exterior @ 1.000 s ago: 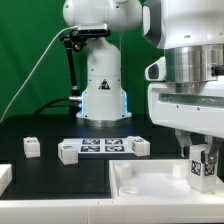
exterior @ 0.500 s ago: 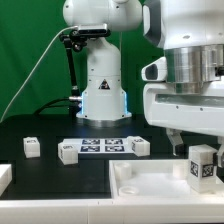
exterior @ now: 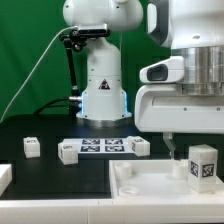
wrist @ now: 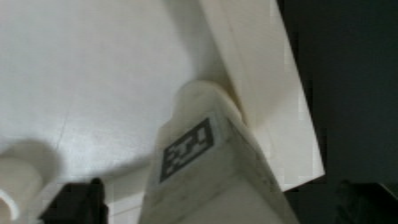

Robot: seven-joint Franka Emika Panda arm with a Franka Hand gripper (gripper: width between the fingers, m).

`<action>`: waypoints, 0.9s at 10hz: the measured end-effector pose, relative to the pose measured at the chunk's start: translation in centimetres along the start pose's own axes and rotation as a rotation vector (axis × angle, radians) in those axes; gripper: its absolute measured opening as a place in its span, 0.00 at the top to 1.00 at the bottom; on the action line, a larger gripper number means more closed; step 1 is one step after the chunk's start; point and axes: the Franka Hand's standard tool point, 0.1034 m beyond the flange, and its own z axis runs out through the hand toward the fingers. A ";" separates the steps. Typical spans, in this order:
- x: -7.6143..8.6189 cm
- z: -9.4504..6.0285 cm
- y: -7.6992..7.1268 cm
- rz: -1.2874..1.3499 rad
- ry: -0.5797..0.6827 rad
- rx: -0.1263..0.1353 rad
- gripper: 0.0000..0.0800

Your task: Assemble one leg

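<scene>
One leg (exterior: 203, 165), a white square post with a marker tag, stands upright in the corner of the large white panel (exterior: 140, 180) at the exterior view's right. My gripper (exterior: 190, 148) hangs just over it, and one grey finger (exterior: 170, 147) shows beside the leg. In the wrist view the leg (wrist: 214, 160) fills the space between my dark fingers (wrist: 71, 205), with a narrow gap showing on each side. The gripper (wrist: 214, 208) looks open around the leg. Its foot sits at the panel's rounded corner (wrist: 210, 92).
Three more legs lie on the black table (exterior: 32, 147), (exterior: 68, 152), (exterior: 140, 147). The marker board (exterior: 103, 146) lies between the last two. A white part (exterior: 4, 178) sticks in at the left edge. The arm's base (exterior: 100, 95) stands at the back.
The hand has opened over the last second. The leg has stayed where it stands on the panel corner.
</scene>
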 end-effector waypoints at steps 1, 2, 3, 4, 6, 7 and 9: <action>0.0 0.1 -0.2 -0.057 -0.003 -0.001 0.19; -0.2 0.2 -0.3 -0.202 -0.009 -0.013 0.19; -0.3 0.3 -0.4 -0.287 -0.012 -0.016 0.19; -0.3 0.3 -0.3 -0.365 -0.012 -0.017 0.19; -0.2 0.2 -0.1 -0.510 -0.012 -0.022 0.19; -0.2 0.2 -0.1 -0.509 -0.013 -0.022 0.19; -0.2 0.2 -0.1 -0.509 -0.013 -0.022 0.57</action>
